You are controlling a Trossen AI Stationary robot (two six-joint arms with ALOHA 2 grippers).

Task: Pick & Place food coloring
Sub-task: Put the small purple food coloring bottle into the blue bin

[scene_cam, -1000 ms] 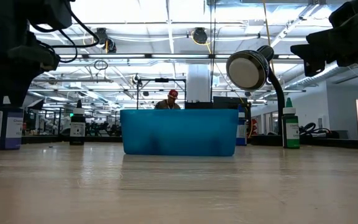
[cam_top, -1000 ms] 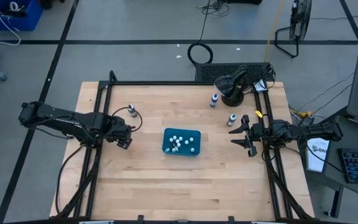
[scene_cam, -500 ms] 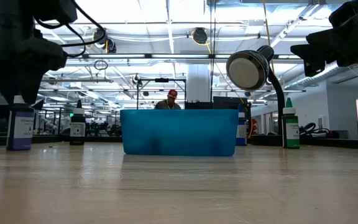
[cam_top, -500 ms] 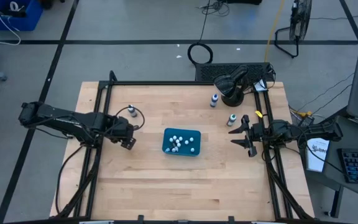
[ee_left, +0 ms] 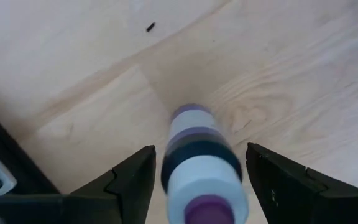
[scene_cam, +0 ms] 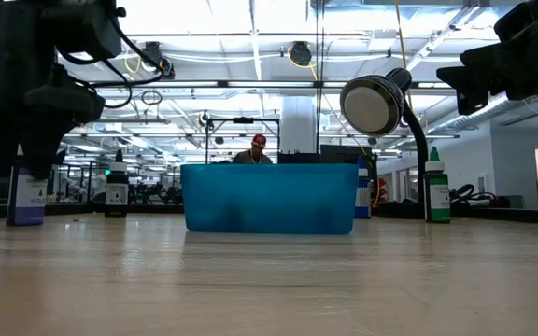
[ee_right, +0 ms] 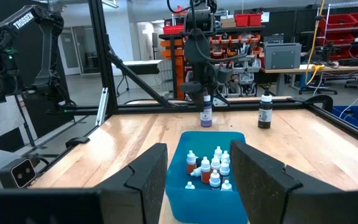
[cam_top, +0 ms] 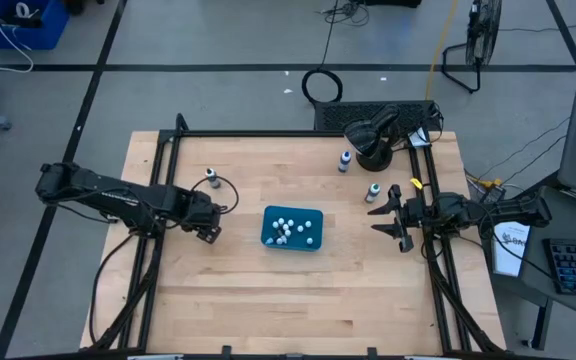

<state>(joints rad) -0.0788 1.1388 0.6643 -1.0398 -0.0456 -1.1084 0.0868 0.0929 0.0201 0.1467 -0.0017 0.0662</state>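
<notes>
since a second ago your left pincer (cam_top: 206,231) has slid toward the teal tray (cam_top: 293,228), closing on a purple-labelled food coloring bottle (ee_left: 199,163) standing between half-spread fingers (right pincer (cam_top: 396,217) waits, half open, empty); pick-up looks close.

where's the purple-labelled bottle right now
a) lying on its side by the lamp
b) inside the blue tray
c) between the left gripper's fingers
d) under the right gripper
c: the purple-labelled bottle stands upright between the left gripper fingers, outside the blue tray.
</notes>
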